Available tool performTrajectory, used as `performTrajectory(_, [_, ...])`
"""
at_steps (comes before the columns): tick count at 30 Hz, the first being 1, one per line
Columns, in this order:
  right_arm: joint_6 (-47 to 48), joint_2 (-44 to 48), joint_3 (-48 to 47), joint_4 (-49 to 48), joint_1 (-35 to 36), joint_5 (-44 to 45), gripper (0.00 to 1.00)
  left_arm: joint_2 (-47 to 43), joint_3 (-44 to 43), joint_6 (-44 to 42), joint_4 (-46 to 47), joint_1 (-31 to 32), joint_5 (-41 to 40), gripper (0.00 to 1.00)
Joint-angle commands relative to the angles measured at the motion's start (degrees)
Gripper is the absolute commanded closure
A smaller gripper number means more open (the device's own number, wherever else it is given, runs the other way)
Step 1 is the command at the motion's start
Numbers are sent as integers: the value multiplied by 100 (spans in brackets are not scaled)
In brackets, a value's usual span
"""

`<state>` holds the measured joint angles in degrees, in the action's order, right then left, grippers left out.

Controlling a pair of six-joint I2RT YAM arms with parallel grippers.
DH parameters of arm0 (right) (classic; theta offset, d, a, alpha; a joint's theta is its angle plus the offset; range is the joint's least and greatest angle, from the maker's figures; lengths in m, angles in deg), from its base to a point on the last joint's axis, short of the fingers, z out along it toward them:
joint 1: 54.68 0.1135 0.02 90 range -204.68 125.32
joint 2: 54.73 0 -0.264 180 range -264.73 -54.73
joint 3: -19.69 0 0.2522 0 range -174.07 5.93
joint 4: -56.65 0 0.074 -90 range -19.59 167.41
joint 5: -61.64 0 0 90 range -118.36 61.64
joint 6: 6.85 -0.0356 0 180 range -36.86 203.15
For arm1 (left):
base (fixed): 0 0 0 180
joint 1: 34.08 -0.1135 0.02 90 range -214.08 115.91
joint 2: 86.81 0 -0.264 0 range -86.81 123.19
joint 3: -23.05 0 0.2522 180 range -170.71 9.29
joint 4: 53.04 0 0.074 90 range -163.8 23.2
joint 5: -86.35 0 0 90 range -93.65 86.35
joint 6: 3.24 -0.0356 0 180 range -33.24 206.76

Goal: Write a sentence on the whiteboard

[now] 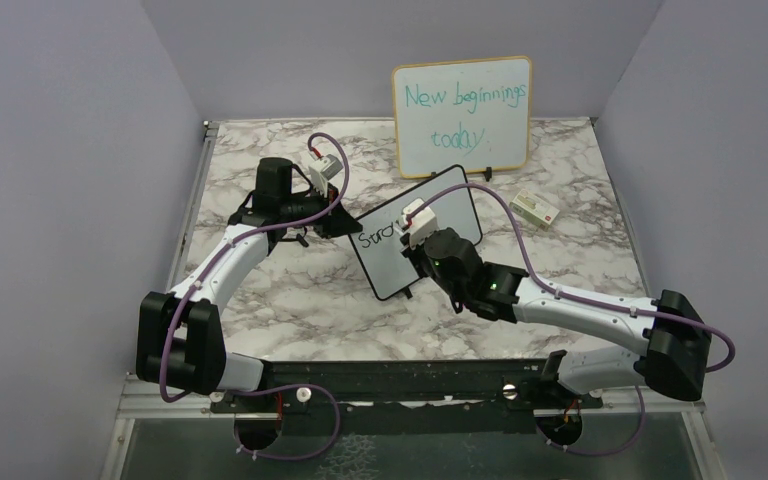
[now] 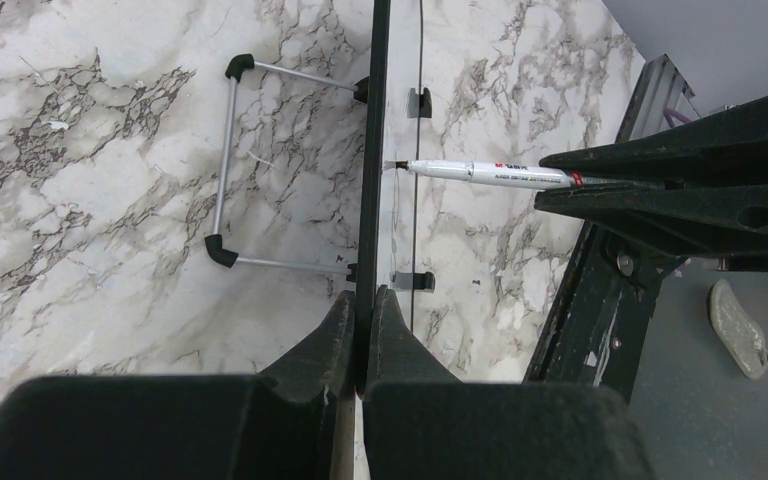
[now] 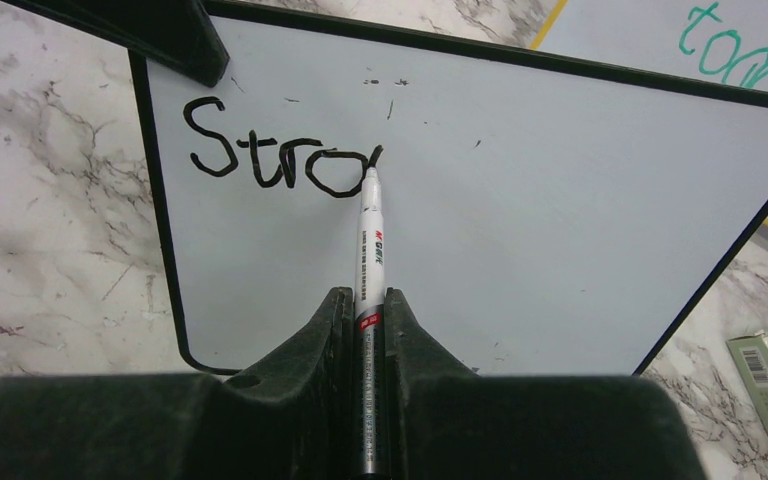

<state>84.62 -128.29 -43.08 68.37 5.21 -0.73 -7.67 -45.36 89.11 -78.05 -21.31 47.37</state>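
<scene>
The left hand [image 2: 364, 305] is clamped on the edge of the whiteboard [image 3: 560, 200], which stands tilted mid-counter [image 1: 290, 300]. The right hand [image 3: 365, 300] pinches a marker [image 3: 371, 230], tip at the "o" of "Stro". One partial word is written, so most of the sentence is likely left.

White marble-patterned tabletop with grey veining [image 1: 290, 310] — rectangular, silver metal edging [image 1: 188, 215] along its left side. Plain pale lavender-grey walls [image 1: 60, 150] enclose it on the left, back and right. Lighting even — soft, faint shadows.
</scene>
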Motion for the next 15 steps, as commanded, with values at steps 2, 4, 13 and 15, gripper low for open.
performTrajectory(2, [-132,85,86,191,-22,-42,100,263,161,-393,-615,164,-594,100])
performTrajectory(4, [-130,92,94,196,-22,-22,100,261,159,-393,-616,164,-594,100])
performTrajectory(13, [-131,163,176,379,-22,15,100,280,157,-393,-616,164,-594,100])
performTrajectory(15, [-134,175,181,381,-22,-3,100,290,157,-394,-616,164,-594,100])
